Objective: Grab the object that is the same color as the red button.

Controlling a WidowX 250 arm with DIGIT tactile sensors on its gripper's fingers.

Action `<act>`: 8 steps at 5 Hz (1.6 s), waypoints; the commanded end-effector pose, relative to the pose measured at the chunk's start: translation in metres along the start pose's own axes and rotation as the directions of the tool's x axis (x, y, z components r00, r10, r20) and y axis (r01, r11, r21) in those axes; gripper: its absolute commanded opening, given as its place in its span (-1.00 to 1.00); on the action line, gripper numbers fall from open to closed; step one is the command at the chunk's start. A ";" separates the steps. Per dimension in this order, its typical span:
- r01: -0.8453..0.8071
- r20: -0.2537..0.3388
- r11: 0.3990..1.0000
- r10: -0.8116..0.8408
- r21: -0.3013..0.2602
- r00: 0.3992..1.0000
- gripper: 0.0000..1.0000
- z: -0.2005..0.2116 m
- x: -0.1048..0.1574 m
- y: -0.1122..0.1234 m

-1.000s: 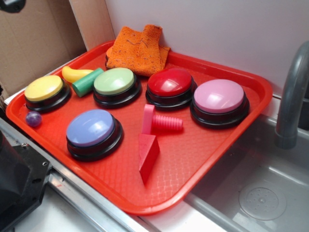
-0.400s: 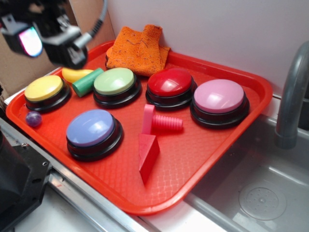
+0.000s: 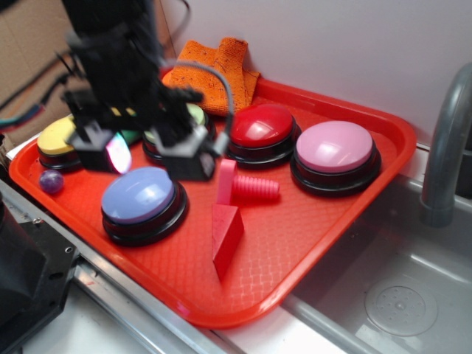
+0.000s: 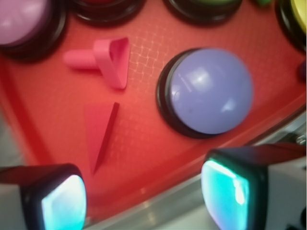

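Item: red wedge block [image 3: 226, 234], the match for the red button [image 3: 260, 124]. Location: on the red tray [image 3: 383, 140], near-centre, just near of the pink screw peg [image 3: 243, 185] and right of the blue button [image 3: 140, 195]; touching neither button nor the peg's flat head.

Orientation: lies flat on one triangular face. Long axis runs from far to near in the exterior view, broad end far, by the peg, sharp tip pointing at the tray's near rim. In the wrist view [image 4: 100, 133] it reads as a tall narrow triangle, tip toward the fingers.

Tool: gripper [image 4: 146, 194], jaws spread wide and holding nothing, hovering above the blue button, left of the wedge.

Handling note, as judgement: shift right until the wedge sits between the fingers [image 4: 62, 201], turn the wrist so the pads close across the short width near the thick end, not the taper, then descend. Keep clear of the peg.
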State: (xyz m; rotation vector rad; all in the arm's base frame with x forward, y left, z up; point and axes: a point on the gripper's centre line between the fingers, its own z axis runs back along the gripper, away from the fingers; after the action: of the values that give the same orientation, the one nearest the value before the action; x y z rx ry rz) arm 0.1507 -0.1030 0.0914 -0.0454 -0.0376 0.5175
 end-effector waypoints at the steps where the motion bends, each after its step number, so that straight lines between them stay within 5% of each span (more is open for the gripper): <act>1: -0.091 -0.029 0.996 0.090 -0.018 0.996 1.00 -0.049 0.010 -0.027; 3: -0.105 0.009 0.994 0.106 -0.018 0.994 1.00 -0.075 0.014 -0.035; 4: -0.090 0.015 0.996 0.090 -0.023 0.996 -1.00 -0.076 0.014 -0.036; 6: 0.053 -0.007 0.997 -0.053 -0.057 0.999 -1.00 -0.059 0.020 -0.038; 8: 0.407 0.039 0.912 -0.406 -0.057 0.913 -1.00 0.007 0.054 -0.009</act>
State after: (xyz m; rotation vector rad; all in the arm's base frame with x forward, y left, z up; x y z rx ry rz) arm 0.1865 -0.0818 0.0866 -0.0632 -0.0305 0.1120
